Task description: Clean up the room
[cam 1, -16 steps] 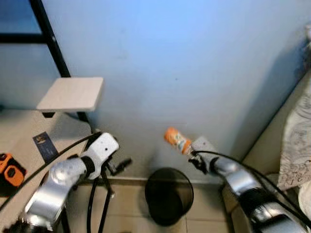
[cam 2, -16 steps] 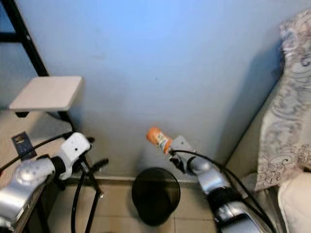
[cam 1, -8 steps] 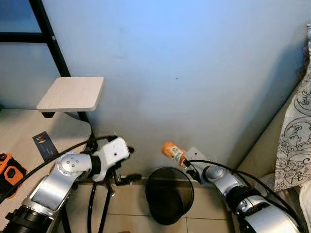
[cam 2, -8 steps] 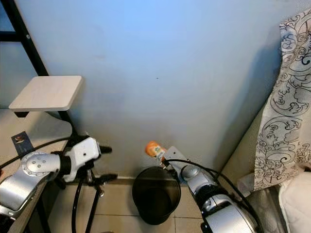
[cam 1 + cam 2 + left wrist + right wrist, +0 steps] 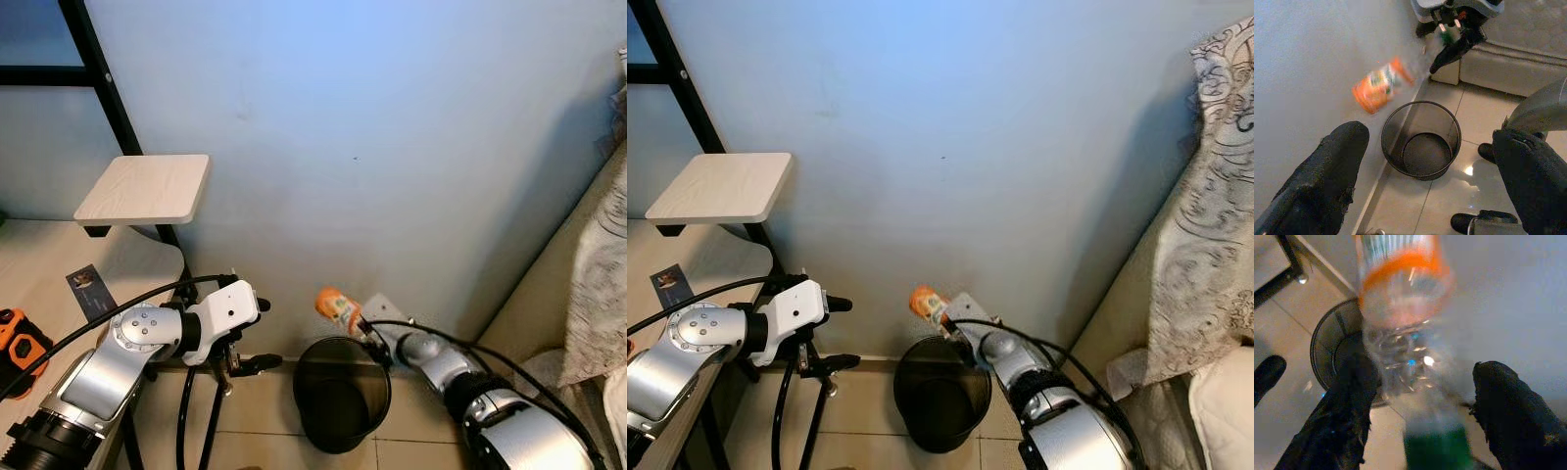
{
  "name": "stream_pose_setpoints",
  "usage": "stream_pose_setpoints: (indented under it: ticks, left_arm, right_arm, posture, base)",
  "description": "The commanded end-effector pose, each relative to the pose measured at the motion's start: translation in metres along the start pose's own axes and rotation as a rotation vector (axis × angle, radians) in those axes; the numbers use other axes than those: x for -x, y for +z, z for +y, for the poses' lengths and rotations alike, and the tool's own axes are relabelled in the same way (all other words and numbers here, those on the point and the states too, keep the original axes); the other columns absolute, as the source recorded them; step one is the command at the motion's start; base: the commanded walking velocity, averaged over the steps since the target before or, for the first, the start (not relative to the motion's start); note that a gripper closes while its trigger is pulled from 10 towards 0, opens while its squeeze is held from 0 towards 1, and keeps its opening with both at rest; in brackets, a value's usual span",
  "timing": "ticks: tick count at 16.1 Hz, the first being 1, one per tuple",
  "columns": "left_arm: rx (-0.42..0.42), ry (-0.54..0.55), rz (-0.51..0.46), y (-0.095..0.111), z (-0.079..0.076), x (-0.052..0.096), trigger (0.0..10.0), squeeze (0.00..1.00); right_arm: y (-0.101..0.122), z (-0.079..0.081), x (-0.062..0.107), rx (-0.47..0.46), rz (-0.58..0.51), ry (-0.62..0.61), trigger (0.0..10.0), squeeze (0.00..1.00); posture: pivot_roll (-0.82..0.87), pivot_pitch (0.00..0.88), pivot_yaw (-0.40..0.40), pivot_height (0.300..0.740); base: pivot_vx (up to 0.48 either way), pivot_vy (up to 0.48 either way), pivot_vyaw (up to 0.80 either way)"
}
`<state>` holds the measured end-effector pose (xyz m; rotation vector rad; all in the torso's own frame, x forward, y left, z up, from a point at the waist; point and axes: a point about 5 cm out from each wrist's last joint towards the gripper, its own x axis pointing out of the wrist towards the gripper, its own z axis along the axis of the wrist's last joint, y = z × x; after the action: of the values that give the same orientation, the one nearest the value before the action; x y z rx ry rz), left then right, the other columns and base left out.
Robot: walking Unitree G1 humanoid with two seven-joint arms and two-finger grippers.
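Bottle with orange label, blurred, between the spread fingers of right gripper, above black wire bin; left gripper apart, empty.

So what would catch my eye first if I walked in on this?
Probably the orange bottle, blurred, between the spread fingers of the right gripper, just above the black wire bin standing on the tiled floor by the blue wall. The left gripper waits open beside it.
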<state>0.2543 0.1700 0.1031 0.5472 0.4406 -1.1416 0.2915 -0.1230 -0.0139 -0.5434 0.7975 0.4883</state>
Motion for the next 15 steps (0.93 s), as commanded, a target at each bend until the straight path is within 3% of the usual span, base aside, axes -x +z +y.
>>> stream_pose_setpoints:
  ticks: [1,6,7,8,9,11,13,15]
  left_arm:
    - [-0.018,-0.008,0.014,0.000,0.000,0.001,10.0,0.00]
    - [-0.013,0.004,0.010,-0.001,-0.003,0.001,10.0,0.00]
    - [0.004,0.017,0.002,-0.001,-0.004,0.001,10.0,0.00]
    - [0.036,0.051,-0.016,-0.002,-0.008,0.001,10.0,0.00]
    - [0.072,0.118,-0.043,-0.003,-0.010,0.001,10.0,0.00]
    - [0.125,0.254,-0.077,-0.004,-0.007,0.001,10.0,0.00]
    - [0.208,0.535,-0.100,-0.010,0.001,0.003,10.0,0.00]
    - [0.256,0.664,-0.101,-0.014,0.001,0.004,10.0,0.00]
  right_arm:
    - [0.001,0.001,0.000,-0.009,-0.004,-0.001,10.0,1.00]
    - [-0.007,0.007,-0.001,-0.031,-0.007,0.029,10.0,1.00]
    - [-0.008,0.005,0.000,-0.048,-0.022,0.029,10.0,1.00]
    - [-0.008,-0.001,0.002,-0.125,-0.075,0.007,10.0,1.00]
    - [-0.005,-0.010,0.005,-0.222,-0.149,-0.022,10.0,1.00]
    - [-0.003,-0.020,0.014,-0.329,-0.254,-0.056,10.0,1.00]
    - [0.006,-0.031,0.044,-0.452,-0.462,-0.189,10.0,1.00]
    - [0.007,-0.034,0.060,-0.529,-0.521,-0.285,10.0,1.00]
  posture:
    - [0.06,0.000,0.028,0.740]
    - [0.06,0.000,0.029,0.740]
    - [0.06,0.000,0.028,0.740]
    - [0.05,0.000,0.032,0.740]
    - [0.05,0.000,0.036,0.740]
    - [0.03,0.000,0.044,0.740]
    - [-0.02,0.000,0.065,0.740]
    - [-0.03,0.000,0.071,0.740]
  base:
    - [0.000,0.000,0.00]
    - [0.000,0.000,0.00]
    - [0.000,0.000,0.00]
    - [0.000,0.000,0.00]
    - [0.000,0.000,0.00]
    - [0.000,0.000,0.00]
    - [0.000,0.000,0.00]
    - [0.000,0.000,-0.23]
